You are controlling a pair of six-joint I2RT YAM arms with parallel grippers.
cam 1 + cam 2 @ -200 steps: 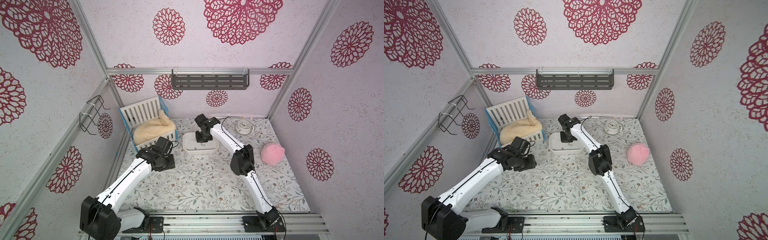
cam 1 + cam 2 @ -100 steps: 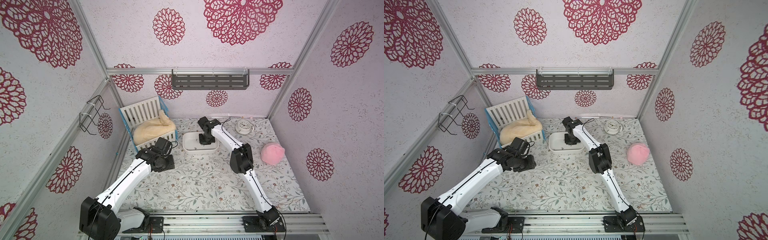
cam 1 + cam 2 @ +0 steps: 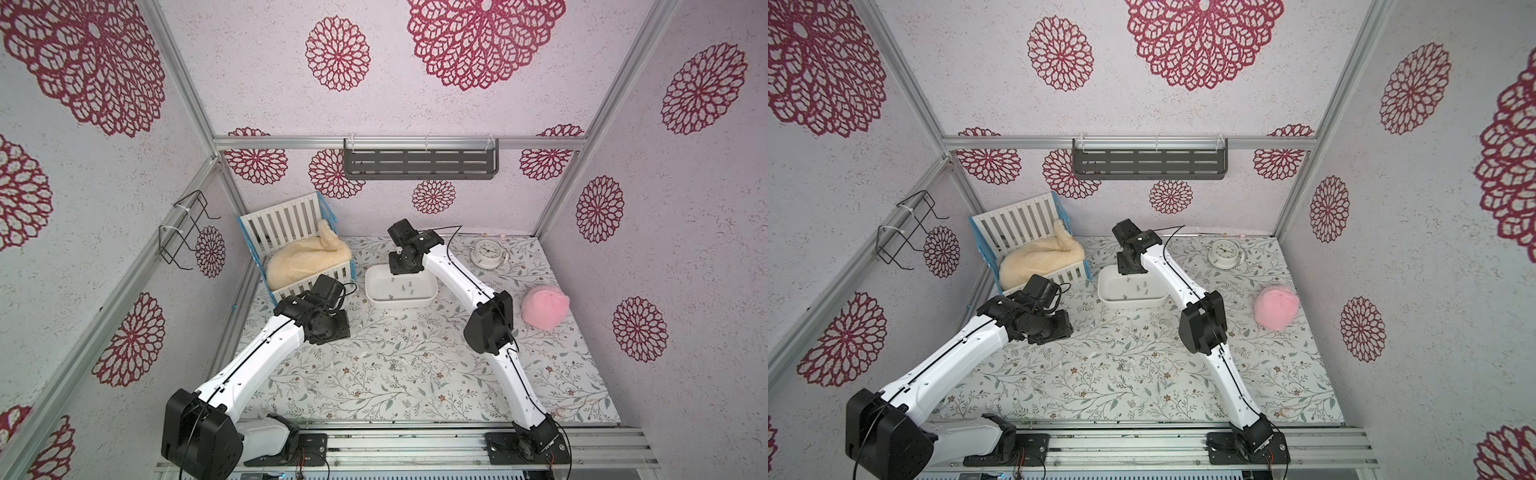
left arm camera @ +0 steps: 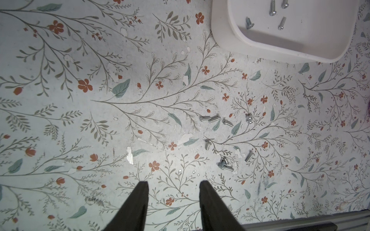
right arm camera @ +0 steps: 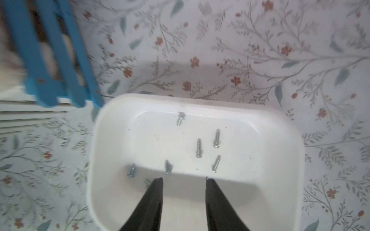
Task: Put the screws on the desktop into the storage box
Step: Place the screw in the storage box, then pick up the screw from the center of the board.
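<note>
The bent left arm [image 3: 257, 357] is holding its left end effector [image 4: 173, 183] part-open and empty above the white leaf-printed tabletop [image 4: 80, 120]. Its wrist view alone is resolving tiny silver metal screws [image 4: 213, 119] lying loose ahead. Farther, the right end effector [image 5: 184, 180] is hanging parted and empty over the shallow white plastic storage box [image 5: 200, 101], which is containing more.

Scattered screws [image 4: 213, 119] on desktop [image 4: 104, 66] near left end effector [image 4: 173, 183], jaws apart

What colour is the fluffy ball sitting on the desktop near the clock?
Pink. The fluffy ball shows best in both top views.
</note>
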